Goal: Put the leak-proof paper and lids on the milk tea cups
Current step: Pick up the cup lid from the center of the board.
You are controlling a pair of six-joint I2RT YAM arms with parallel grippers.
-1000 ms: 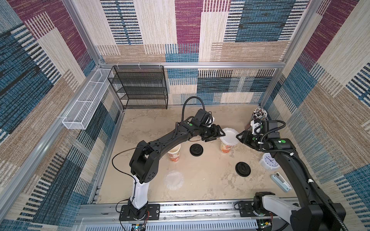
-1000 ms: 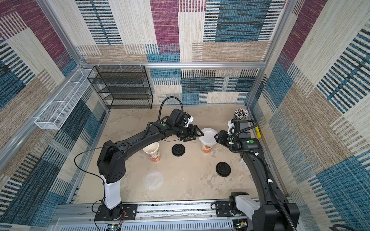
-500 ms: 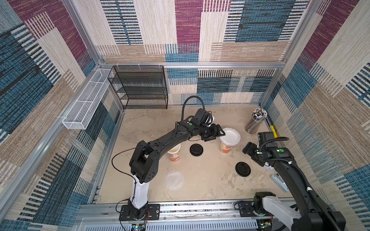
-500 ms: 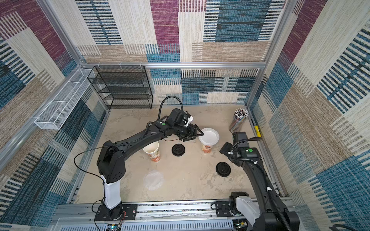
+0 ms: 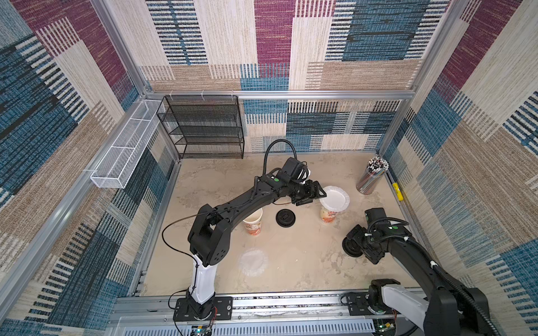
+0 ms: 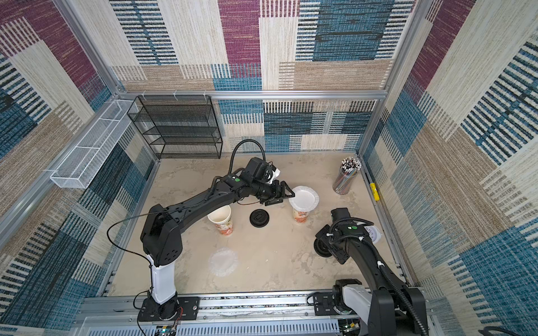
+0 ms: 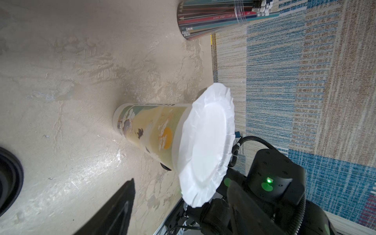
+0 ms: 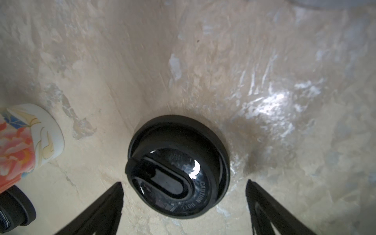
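One thin whitish film disc [image 5: 334, 198] sits crooked on a tall white paper cup [image 5: 329, 216], with the left hand [image 5: 313, 196] open beside it, I think. Next up: pick a black lid off the worktop [image 5: 305, 261] with the right hand. Meanwhile the right hand [image 8: 184, 183] is open over a black round plastic lid [image 8: 179, 162].

Black lid [image 5: 286, 217], pencil tumbler [image 5: 371, 179], wire rack [image 5: 203, 128]

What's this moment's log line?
covered cup: leak-proof paper disc on top; open cup: bare; second disc: on table; left tool: open; right tool: open over black lid
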